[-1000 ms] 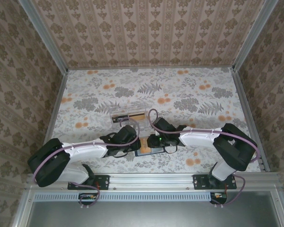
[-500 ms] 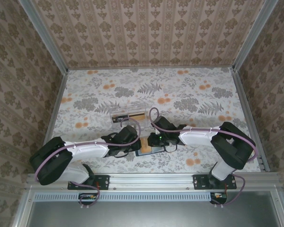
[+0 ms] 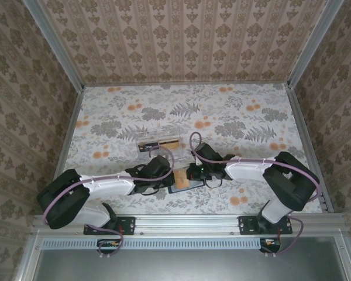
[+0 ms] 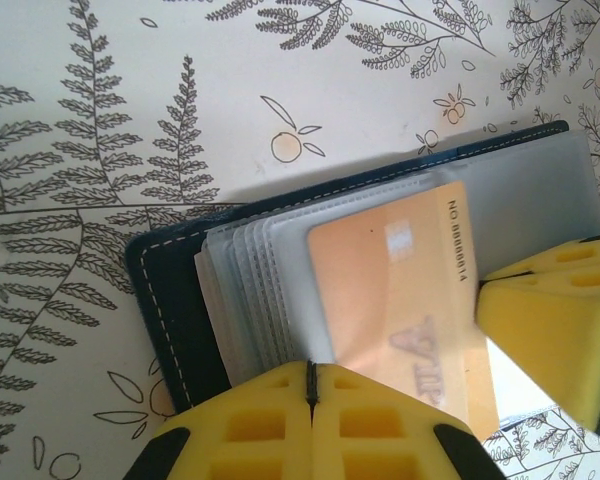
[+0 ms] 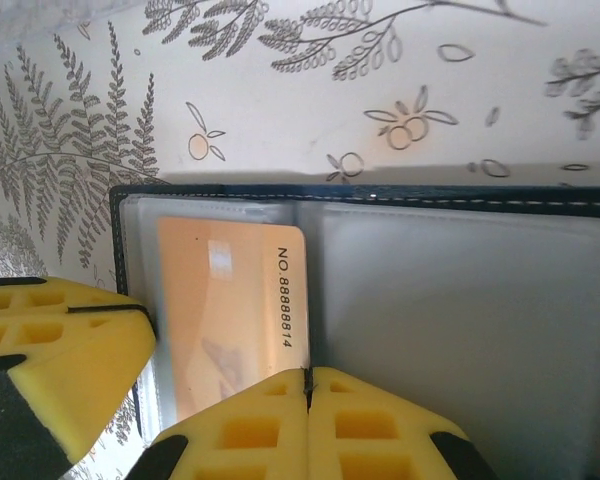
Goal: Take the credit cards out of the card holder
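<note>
The card holder [image 4: 165, 300] lies open on the table, navy cover down, with a fan of clear sleeves [image 4: 255, 285] on top. An orange credit card [image 4: 400, 290] marked NO.88888814 sits in the top sleeve. My left gripper [image 4: 310, 368] is shut, its yellow tips down on the near edge of the sleeves. My right gripper [image 5: 307, 375] is also shut, its seam right at the long edge of the orange card [image 5: 230, 310]; I cannot tell whether it pinches anything. In the top view both grippers, left [image 3: 167, 175] and right [image 3: 190, 174], meet over the card holder [image 3: 181, 187].
A clear rectangular plastic box [image 3: 159, 140] with black and orange strips stands just beyond the grippers. The floral table [image 3: 240, 117] is walled on three sides, with open surface at the back and to both sides. The arms' bases sit on the near metal rail [image 3: 187, 223].
My right gripper's jaws have closed at the card's edge and its wrist has shifted slightly. The left gripper has stayed shut on the sleeves.
</note>
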{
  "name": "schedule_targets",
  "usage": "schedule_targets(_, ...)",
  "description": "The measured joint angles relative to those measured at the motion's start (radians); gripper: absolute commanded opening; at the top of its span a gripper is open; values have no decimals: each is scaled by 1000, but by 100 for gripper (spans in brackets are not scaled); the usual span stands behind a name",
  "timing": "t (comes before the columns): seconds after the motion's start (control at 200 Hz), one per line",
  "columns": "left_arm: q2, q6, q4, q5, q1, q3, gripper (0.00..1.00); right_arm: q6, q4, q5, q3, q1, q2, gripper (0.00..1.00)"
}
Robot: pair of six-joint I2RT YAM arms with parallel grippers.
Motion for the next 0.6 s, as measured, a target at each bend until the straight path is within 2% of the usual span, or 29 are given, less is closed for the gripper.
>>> schedule_targets(0.41,-32,2,-66,-9,-1,3,0,-9,-32,0,-20,-45,-66,0)
schedule_targets(0.6,-41,28,-117,-26,-42,70,2,-9,-29,-4,-20,-46,-65,0)
